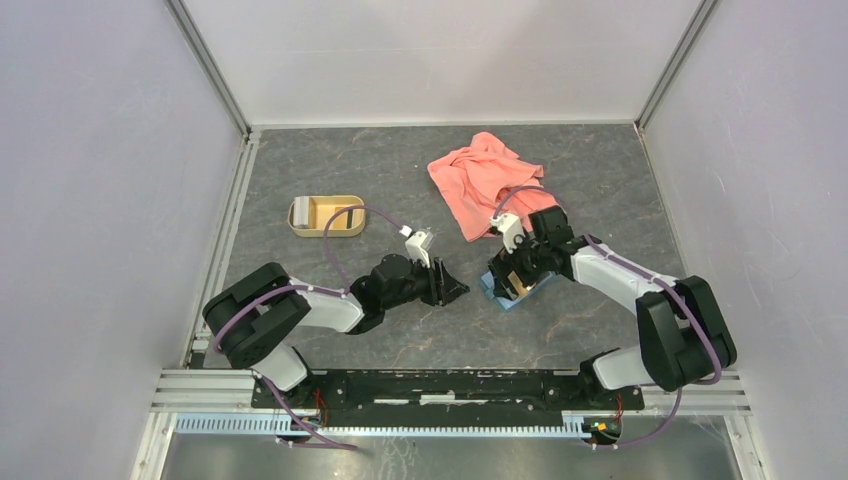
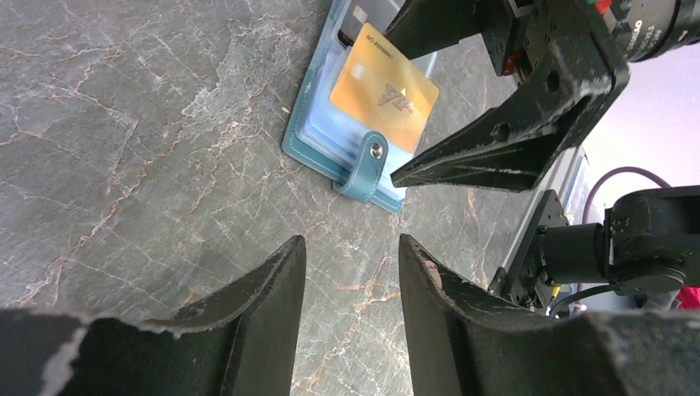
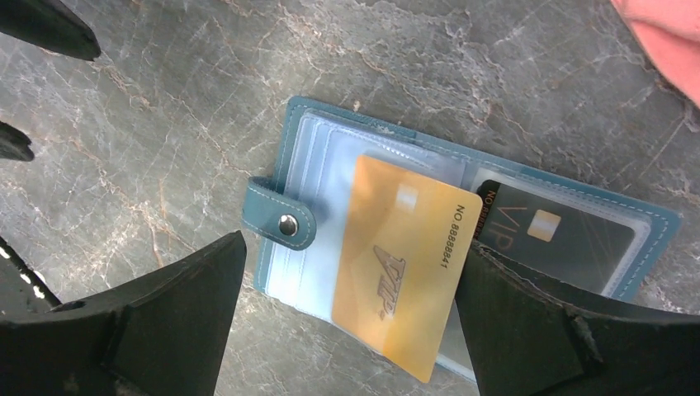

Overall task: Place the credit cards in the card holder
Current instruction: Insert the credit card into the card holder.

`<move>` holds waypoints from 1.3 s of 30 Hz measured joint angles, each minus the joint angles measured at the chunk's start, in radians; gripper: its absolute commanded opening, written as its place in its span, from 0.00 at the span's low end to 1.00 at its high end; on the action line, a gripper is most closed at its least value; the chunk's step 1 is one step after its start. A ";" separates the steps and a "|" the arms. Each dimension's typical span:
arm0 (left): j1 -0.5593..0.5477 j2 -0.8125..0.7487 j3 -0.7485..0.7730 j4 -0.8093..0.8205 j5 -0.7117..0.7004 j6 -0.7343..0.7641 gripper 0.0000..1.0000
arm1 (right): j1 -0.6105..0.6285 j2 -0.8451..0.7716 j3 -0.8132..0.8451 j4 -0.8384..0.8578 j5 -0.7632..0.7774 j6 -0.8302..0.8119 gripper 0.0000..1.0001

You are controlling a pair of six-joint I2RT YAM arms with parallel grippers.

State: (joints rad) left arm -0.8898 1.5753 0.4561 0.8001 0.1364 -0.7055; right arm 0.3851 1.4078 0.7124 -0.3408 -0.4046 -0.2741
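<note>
The teal card holder [image 3: 301,140] lies open on the table, its snap strap [image 3: 281,216] folded over the left edge. An orange credit card [image 3: 404,264] lies slanted across its clear sleeves, the lower end sticking out past the wallet's edge. A dark card [image 3: 561,235] sits inside the right sleeve. My right gripper [image 3: 351,243] is open wide just above the wallet, straddling the orange card, with one finger [image 3: 528,322] touching the card's edge. My left gripper [image 2: 351,247] is open and empty, low over bare table just short of the wallet [image 2: 318,136].
A tan tray [image 1: 325,232] at the back left holds a greyish-white card [image 1: 300,211] and an orange one [image 1: 335,209]. A salmon-pink cloth [image 1: 485,180] lies crumpled behind the right arm. The two grippers are close together around the wallet [image 1: 505,298].
</note>
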 measured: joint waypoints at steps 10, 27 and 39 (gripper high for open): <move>0.000 -0.004 -0.008 0.019 0.005 -0.009 0.53 | -0.139 0.011 0.000 -0.027 -0.203 -0.069 0.98; 0.000 -0.002 -0.012 0.049 0.022 -0.016 0.53 | -0.152 0.032 -0.002 -0.029 -0.189 -0.064 0.93; 0.000 0.027 -0.012 0.093 0.033 -0.043 0.53 | -0.150 0.036 -0.013 -0.045 -0.328 -0.064 0.83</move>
State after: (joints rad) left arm -0.8898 1.6028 0.4442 0.8928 0.1692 -0.7486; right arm 0.2356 1.4437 0.6998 -0.3855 -0.7326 -0.3382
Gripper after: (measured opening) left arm 0.526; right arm 0.841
